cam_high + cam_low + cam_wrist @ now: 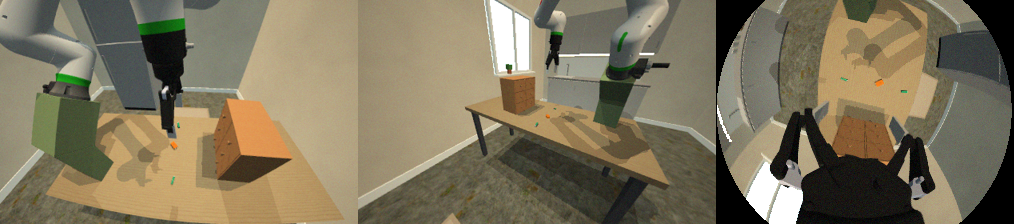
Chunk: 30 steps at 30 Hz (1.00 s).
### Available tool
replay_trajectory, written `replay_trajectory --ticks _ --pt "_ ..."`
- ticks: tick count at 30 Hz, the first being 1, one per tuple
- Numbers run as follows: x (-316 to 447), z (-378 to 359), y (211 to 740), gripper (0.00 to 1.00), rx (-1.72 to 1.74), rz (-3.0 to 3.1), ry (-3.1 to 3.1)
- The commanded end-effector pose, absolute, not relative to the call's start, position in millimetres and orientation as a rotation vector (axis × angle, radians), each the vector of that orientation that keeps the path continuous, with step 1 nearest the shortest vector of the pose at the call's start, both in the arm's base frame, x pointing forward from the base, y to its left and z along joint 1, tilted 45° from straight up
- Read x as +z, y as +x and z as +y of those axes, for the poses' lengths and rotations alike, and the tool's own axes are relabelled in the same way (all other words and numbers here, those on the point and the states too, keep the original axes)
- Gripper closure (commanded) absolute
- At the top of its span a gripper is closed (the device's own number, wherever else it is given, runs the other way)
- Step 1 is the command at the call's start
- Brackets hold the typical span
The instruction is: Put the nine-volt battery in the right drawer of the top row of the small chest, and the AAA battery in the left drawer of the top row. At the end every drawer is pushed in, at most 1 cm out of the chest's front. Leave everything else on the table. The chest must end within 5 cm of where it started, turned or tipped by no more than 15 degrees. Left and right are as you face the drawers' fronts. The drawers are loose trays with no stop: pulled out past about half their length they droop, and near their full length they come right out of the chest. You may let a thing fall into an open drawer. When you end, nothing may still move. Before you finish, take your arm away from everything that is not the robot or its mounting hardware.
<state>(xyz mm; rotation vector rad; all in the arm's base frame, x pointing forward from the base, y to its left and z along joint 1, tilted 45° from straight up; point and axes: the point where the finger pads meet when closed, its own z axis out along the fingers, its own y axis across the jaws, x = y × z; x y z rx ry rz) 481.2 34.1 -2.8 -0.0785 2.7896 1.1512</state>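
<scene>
The small orange-brown chest (260,126) (509,93) (850,136) stands upright on the table; its drawers look pushed in. An orange block (174,145) (547,116) (879,82) lies in front of its drawer side. One small green piece (173,180) (554,108) (844,79) lies to one side of the block, and another green piece (178,125) (536,125) (904,91) to the other. Which pieces are the nine-volt and AAA batteries is too small to tell. My gripper (175,116) (551,68) (860,114) is wide open and empty, high above the table.
A second arm's base mount, a large green block (65,128) (615,96) (860,9), stands at the table end opposite the chest. The wooden table (120,200) (582,136) (828,60) carries arm shadows. A fridge, a window and a kitchen counter are around it.
</scene>
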Motion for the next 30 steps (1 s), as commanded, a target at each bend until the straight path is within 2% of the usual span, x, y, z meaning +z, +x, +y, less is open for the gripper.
replay_trajectory --ticks 1,30 --pt "-6.9 39.0 488.0 0.0 1.125 2.721 -0.034" --pt "-41.8 81.0 545.7 0.0 0.917 2.112 0.293"
